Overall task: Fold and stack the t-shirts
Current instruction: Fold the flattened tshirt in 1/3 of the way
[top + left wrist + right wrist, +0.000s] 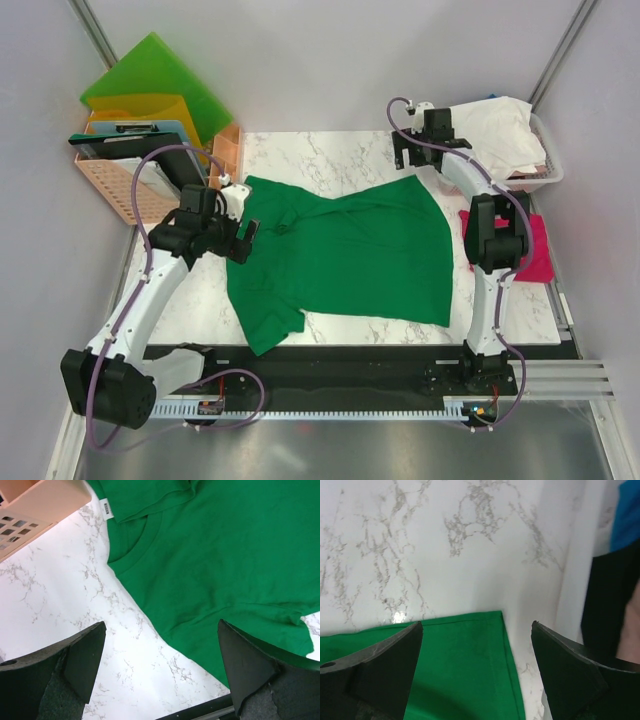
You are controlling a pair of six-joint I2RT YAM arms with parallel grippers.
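Left hand (161,625), right hand (477,625): wide open, empty

Green t-shirt (350,250) lies spread out across the marble table (330,160).

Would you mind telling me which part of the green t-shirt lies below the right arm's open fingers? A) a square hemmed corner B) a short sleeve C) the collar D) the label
A: the right wrist view shows a square, stitched corner of the green t-shirt lying flat on the table between the two fingers.
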